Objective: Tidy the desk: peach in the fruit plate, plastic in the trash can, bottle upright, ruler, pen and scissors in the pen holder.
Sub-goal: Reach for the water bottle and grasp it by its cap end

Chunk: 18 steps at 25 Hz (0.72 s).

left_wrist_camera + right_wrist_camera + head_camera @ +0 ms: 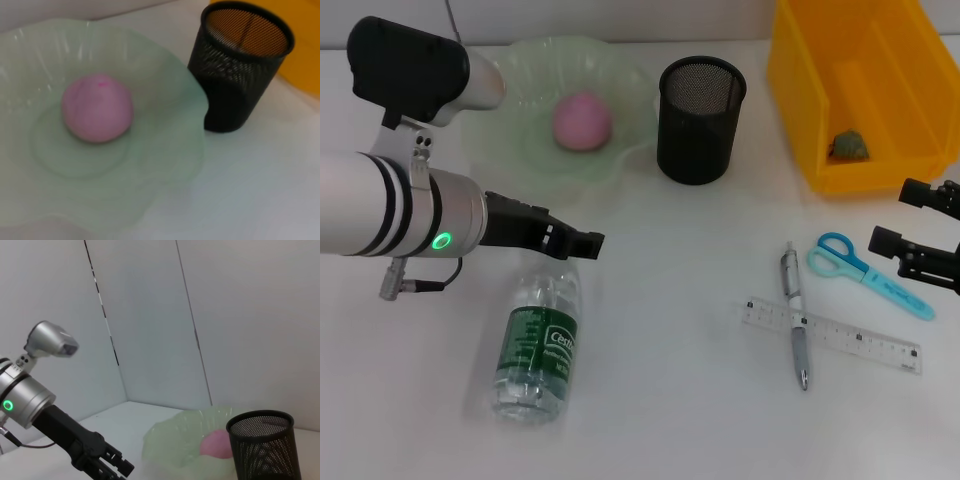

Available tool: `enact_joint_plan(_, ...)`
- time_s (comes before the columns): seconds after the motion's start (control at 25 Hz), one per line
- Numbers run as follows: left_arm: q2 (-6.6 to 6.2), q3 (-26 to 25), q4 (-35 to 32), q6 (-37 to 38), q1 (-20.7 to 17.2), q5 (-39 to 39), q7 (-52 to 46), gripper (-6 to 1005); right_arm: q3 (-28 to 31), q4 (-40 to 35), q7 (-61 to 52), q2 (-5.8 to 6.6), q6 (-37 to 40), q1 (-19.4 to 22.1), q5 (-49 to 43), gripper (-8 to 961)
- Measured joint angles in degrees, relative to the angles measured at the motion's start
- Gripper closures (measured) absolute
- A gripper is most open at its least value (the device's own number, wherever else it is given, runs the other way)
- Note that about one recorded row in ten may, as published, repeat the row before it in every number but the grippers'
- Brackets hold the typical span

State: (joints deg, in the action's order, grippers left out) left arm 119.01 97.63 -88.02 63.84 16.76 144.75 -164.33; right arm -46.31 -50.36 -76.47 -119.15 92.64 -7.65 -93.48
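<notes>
Bottle (536, 345) lies on its side on the white desk (670, 400), cap end toward the robot's left gripper (582, 243), green label facing up. That gripper hovers just above the bottle's neck end; its fingers are spread. Behind it, the pale green fruit plate (525, 135) holds the pink peach (583, 121) near its centre. Just beside the plate's rim stands the black mesh pen holder (701, 120), upright, with nothing visible inside. Farther right, the yellow trash can (860, 90) contains a small crumpled piece of plastic (848, 146) in its front corner. In front of the bin, the pen (796, 315) lies across the clear ruler (831, 335), the two touching where they cross. The blue-handled scissors (868, 274) lie just beside them, handles toward the pen. The right gripper (920, 235) sits at the desk's right edge near the scissors' tip, its fingers apart and holding nothing.
</notes>
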Motion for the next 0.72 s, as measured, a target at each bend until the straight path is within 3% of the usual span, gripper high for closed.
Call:
enact_joint_plan(0.56, 0.06, -0.5, 9.3, -2.7, 4.7, 1.0, -0.3, 205, -0.2, 0.8, -0.2, -0.02, -0.4, -0.2, -0.4, 110)
enact_joint_plan(0.72, 0.02, -0.6, 10.2, -3.0, 5.2, 1.0, -0.4, 205, -0.6, 0.5, 1.1, 0.02, 1.8, -1.1, -6.5, 110)
